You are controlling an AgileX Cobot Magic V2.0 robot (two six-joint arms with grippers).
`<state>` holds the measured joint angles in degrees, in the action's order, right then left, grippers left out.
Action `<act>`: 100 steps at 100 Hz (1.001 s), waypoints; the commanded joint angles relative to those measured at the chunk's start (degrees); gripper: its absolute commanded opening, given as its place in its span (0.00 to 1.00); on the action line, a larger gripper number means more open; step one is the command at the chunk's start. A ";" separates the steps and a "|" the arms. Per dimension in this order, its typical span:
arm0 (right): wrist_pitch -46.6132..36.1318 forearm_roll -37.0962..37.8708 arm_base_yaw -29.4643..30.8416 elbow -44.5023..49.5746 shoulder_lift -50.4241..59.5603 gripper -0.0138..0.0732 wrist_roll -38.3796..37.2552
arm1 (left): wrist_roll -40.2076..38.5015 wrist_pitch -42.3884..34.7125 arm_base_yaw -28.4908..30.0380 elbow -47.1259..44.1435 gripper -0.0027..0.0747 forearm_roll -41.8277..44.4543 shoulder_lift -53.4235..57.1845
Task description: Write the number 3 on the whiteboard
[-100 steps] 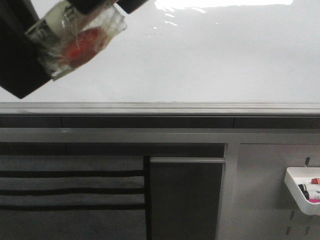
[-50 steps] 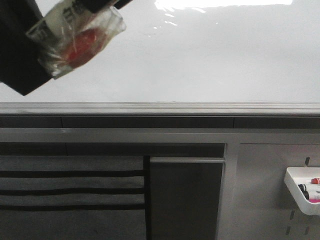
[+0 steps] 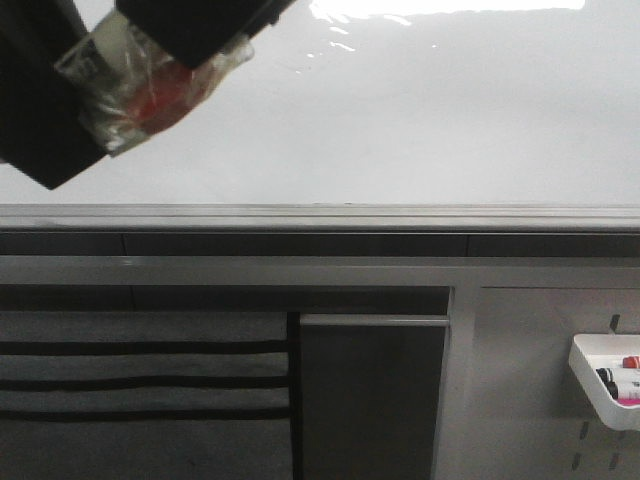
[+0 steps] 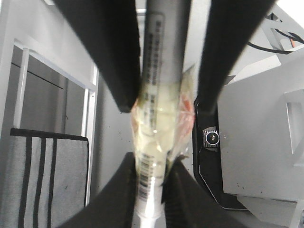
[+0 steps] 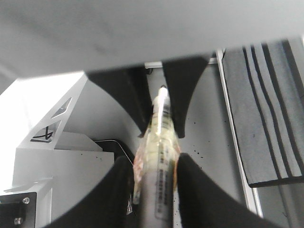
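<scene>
The whiteboard [image 3: 420,120] (glossy, unmarked) spans the view above its grey rail.

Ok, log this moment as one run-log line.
left gripper: shut on marker | right gripper: shut on same marker | whiteboard: blank, no number 3 yet | tray of markers: on pegboard

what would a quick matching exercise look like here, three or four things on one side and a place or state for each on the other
Things:
1. whiteboard
2. marker
3. white tray
4. striped cloth

Place or state:
a. low on the far right, pens inside
b. held between both grippers, wrapped in clear tape
c. low on the left, below the rail
d. no writing on the part in view

Pairs: 1-d, 2-b, 3-a, 4-c
</scene>
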<state>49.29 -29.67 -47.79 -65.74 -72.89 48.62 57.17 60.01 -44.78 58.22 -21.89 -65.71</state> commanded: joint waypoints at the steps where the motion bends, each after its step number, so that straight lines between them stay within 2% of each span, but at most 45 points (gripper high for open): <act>1: -2.87 -1.54 -0.21 -2.12 1.25 0.28 0.66 | 0.00 -2.14 -0.49 1.96 0.01 -1.75 1.30; 19: -2.76 -1.68 -0.21 -2.12 1.25 0.12 0.66 | 0.00 -2.14 -0.49 1.96 0.01 -1.75 1.30; 36: -2.53 -1.68 -0.21 -2.12 1.25 0.08 0.66 | 0.00 -2.14 -0.49 1.96 0.04 -1.75 1.30; 43: -2.53 -1.68 -0.21 -2.12 1.25 0.08 0.66 | 0.00 -2.38 -0.49 1.96 0.16 -1.75 1.30; 56: -2.83 -0.54 -0.21 -2.12 1.25 0.08 0.66 | 0.00 -4.39 -0.38 1.96 0.46 -0.75 1.30; 63: -3.90 0.43 0.40 -2.12 1.64 0.08 -0.16 | -0.50 -5.43 0.40 2.25 0.54 -0.26 1.30; 82: -5.42 8.01 2.75 -2.12 5.41 0.08 -8.56 | -5.07 -6.91 4.62 4.02 0.55 -0.26 4.09; 100: -4.60 15.74 7.06 -0.95 12.14 0.08 -17.10 | -11.25 -7.55 12.51 4.02 0.55 -0.62 9.57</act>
<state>47.14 -16.83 -42.95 -65.74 -65.28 35.55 50.01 55.20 -35.72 60.21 -20.53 -59.85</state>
